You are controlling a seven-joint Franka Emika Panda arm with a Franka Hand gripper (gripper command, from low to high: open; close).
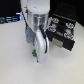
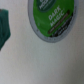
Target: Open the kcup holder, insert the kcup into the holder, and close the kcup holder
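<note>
The kcup holder (image 1: 63, 34) is a black box at the exterior view's right, and its tray of round slots shows several pods from above. My gripper (image 1: 35, 55) hangs low over the white table on the exterior view's left of the holder, with a spot of green, the kcup (image 1: 34, 52), at its tip. In the wrist view the kcup (image 2: 50, 20) fills much of the picture with its bright green printed lid facing the camera. A blurred teal shape (image 2: 5, 27) lies beside it. How the jaws stand is hidden in both views.
The white arm (image 1: 37, 22) stands between the camera and the table's back. Dark clutter (image 1: 7, 20) lines the far edge at the exterior view's left. The white table (image 1: 15, 60) spreads around the gripper.
</note>
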